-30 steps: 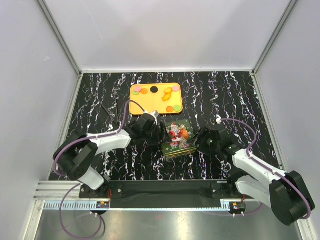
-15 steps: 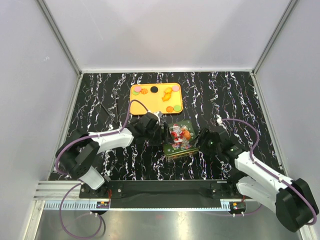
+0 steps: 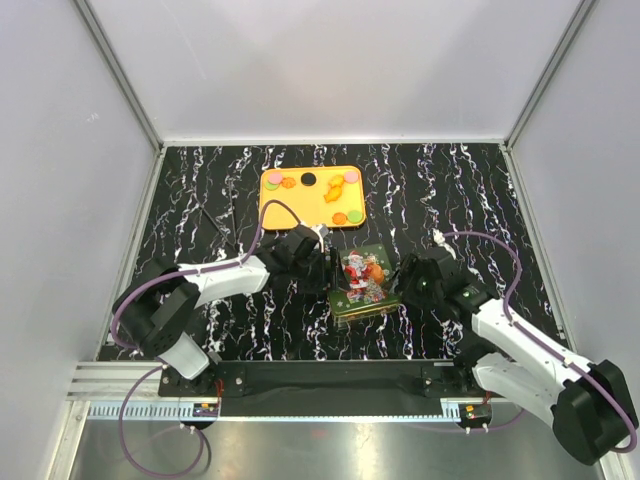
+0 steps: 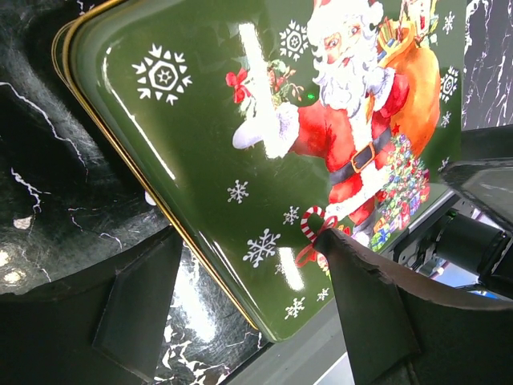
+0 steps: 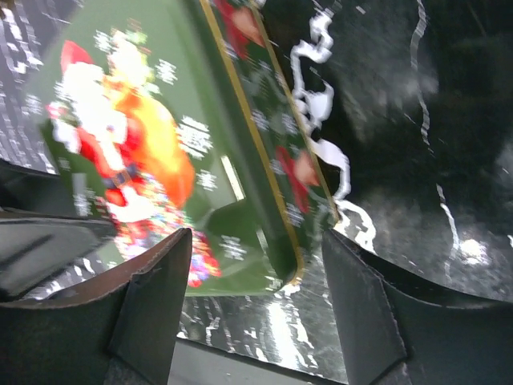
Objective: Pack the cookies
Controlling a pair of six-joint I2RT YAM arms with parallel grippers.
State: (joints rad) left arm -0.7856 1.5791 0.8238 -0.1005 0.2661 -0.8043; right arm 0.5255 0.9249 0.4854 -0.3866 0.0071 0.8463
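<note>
Black marbled table (image 3: 200, 180): only your overhead view shows the cookies (image 3: 340, 216), on the yellow tray (image 3: 272, 203) toward the far edge, while the wrist views show just the Santa tin (image 3: 362, 280) mid-table, with left gripper (image 3: 325, 268) and right gripper (image 3: 400, 279) both spread wide, flanking it, clamping nothing.

Counter (image 3: 200, 190) black, white marble veins. Tray (image 3: 300, 205) yellow-orange. Cookies (image 3: 340, 217) orange, black, pink, green. Tin (image 4: 208, 160) green, gold rim, red Santa, white snowflakes.
</note>
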